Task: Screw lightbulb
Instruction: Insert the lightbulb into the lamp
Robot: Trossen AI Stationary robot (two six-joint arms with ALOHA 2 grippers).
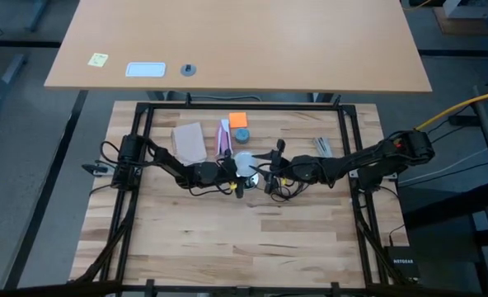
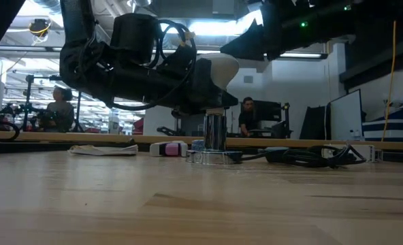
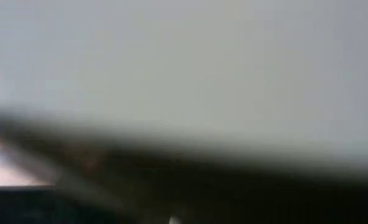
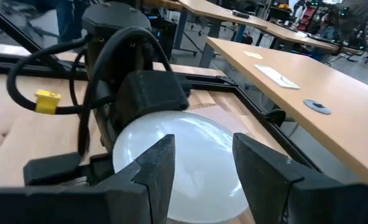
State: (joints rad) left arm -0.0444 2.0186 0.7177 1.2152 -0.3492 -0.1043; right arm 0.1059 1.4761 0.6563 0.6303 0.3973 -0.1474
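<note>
A: Where is the lightbulb [image 2: 217, 68] seen?
B: Mid-table, above the socket [image 2: 214, 146], clamped in the left gripper [image 1: 237, 169].
A: Right gripper [image 4: 202, 168]?
B: Fingers parted, set at the globe; contact cannot be told.

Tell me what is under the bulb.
Under the bulb, in the low view, a silvery socket stands upright on a clear base on the table. The left tool covers the bulb's neck, so the joint is hidden.
</note>
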